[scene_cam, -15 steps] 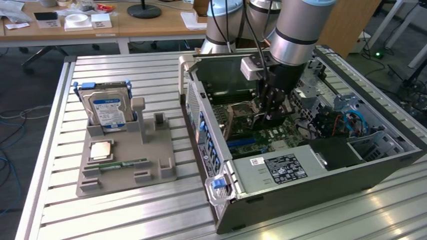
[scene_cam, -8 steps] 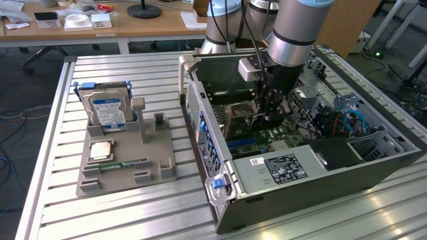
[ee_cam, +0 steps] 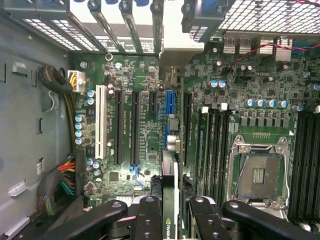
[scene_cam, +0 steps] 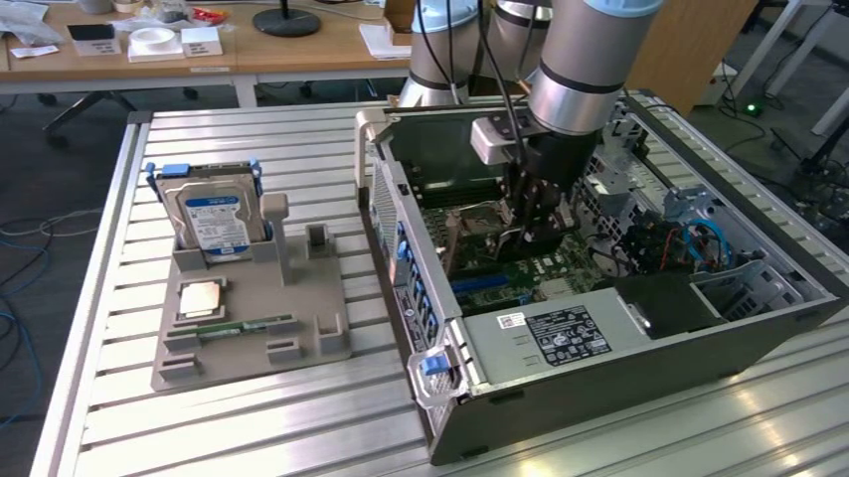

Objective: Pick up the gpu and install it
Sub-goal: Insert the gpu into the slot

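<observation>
My gripper (scene_cam: 538, 231) reaches down into the open computer case (scene_cam: 743, 328), just above the green motherboard (scene_cam: 558, 270). It is shut on the gpu (ee_cam: 170, 182), a thin card seen edge-on between the black fingers (ee_cam: 149, 215) in the wrist view. The card runs in line with a blue expansion slot (ee_cam: 170, 102) among the black slots of the motherboard (ee_cam: 125, 165). Its pale metal bracket end (ee_cam: 175, 35) lies by the case's rear slot openings. In the exterior view the gpu (scene_cam: 518, 248) shows as a dark strip under the gripper.
An empty CPU socket (ee_cam: 257, 175) and RAM slots (ee_cam: 212, 145) sit beside the card. The power supply (scene_cam: 564, 336) fills the case's near corner. On the exterior view's left a grey holder (scene_cam: 253, 338) carries a hard drive (scene_cam: 213, 221), a CPU (scene_cam: 199, 298) and a RAM stick (scene_cam: 247, 326).
</observation>
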